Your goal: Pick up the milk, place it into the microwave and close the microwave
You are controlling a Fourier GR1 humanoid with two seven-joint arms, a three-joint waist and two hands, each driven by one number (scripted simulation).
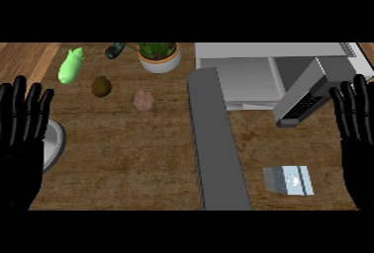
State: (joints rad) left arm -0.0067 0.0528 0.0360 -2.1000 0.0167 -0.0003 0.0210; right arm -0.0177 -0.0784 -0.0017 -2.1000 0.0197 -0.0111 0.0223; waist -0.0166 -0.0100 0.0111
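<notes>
Counter (124,163): wood top, fills the view. Microwave (248,74) sits far right, cavity open. Its door (219,148) is swung out toward the near edge, reading as a long grey slab down the middle. A second grey panel with a keypad (303,101) angles out on the right.

Left hand (22,128) at the left edge, fingers straight and up, holding nothing, resting. Right hand (358,123) at the right edge, same: fingers straight, empty, resting.

Plate (53,148): only a rim shows, near left, partly behind the left hand.

Potted plant (159,55) far centre.

Milk (290,180): near right, right of the door, well apart from both hands, closer to the right one. Small grey-white carton, seemingly upright, seen from above, cap on top. Long axis probably vertical, so it points up at the camera; footprint slightly skewed to the counter edge.

Handling, my guess: light, fairly stiff box, smooth sides, can tip. Take it across two opposite side faces, mid-height, right hand.

Far left, small stuff: green vegetable (70,66), dark round item (101,86), brownish potato-like item (144,100), dark object (115,50) by the plant.
</notes>
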